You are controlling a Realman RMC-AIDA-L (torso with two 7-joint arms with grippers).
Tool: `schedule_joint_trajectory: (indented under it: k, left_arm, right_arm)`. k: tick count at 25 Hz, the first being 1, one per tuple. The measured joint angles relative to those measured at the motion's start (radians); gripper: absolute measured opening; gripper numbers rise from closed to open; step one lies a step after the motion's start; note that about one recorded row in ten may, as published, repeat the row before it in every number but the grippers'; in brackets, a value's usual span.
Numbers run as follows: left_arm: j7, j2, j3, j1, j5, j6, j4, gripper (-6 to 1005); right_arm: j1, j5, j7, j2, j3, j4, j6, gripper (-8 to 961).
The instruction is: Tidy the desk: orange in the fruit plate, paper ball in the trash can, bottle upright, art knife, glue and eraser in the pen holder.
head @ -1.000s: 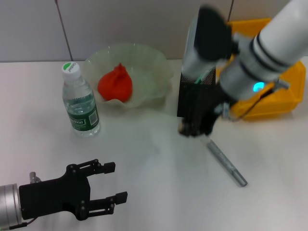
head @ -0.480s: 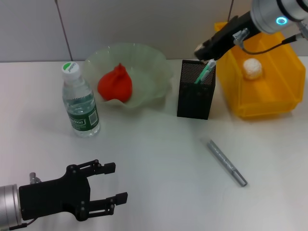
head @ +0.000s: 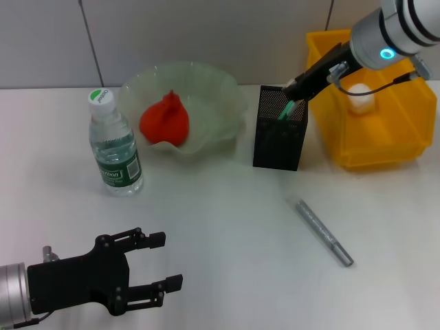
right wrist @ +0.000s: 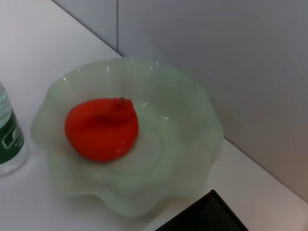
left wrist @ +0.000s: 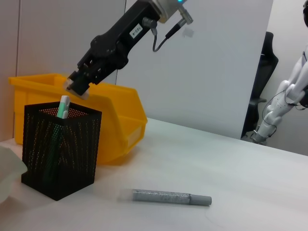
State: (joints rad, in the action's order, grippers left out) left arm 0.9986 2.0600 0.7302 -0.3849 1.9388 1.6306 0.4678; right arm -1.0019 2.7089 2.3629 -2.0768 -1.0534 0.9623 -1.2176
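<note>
My right gripper (head: 297,88) hangs just over the back rim of the black mesh pen holder (head: 280,134), shut on a small pale eraser (left wrist: 73,87). A green-and-white glue stick (head: 287,110) stands inside the holder. The grey art knife (head: 324,232) lies on the table in front of the holder, to its right. The orange (head: 165,120) rests in the pale green fruit plate (head: 220,96). The bottle (head: 114,144) stands upright to the left of the plate. A white paper ball (head: 361,100) lies in the yellow trash can (head: 385,148). My left gripper (head: 165,260) sits open near the front left edge.
The wall runs close behind the fruit plate (right wrist: 192,144) and the trash can. In the right wrist view a corner of the pen holder (right wrist: 207,216) and the bottle (right wrist: 8,139) show beside the orange (right wrist: 102,128). Bare table lies between the left gripper and the art knife (left wrist: 171,197).
My right gripper lifted from the table in front of the pen holder, swung up behind it, then came down to its rim. The left arm has not moved.
</note>
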Motion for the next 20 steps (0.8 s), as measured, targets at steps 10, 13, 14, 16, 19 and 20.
schedule_joint_trajectory:
  k: [10,13,14,16,19,20]
  left_arm:
    - [0.0,0.0,0.0,0.001,-0.001,0.0,0.0,788]
    - [0.0,0.0,0.0,0.002,-0.001,0.0,0.0,788]
    - [0.0,0.0,0.0,0.003,-0.002,0.0,0.0,788]
    - [0.0,0.0,0.0,0.003,-0.002,0.0,0.0,788]
    - [0.0,0.0,0.0,0.003,-0.002,0.0,0.0,788]
    - [0.003,0.0,0.0,0.004,-0.002,0.0,0.0,788]
  right_arm:
    - [-0.001,-0.004,0.001,-0.003,-0.026,-0.027,0.026,318]
    - [0.002,-0.015,0.002,-0.003,-0.027,-0.022,0.029,556]
    - [0.005,-0.028,0.002,-0.003,-0.026,-0.016,0.027,566]
    - [0.012,-0.067,0.004,-0.003,-0.02,0.009,0.008,587]
    - [0.034,-0.128,0.022,-0.002,-0.014,0.085,-0.065,608]
    - [0.041,-0.142,0.033,-0.001,-0.013,0.119,-0.096,607]
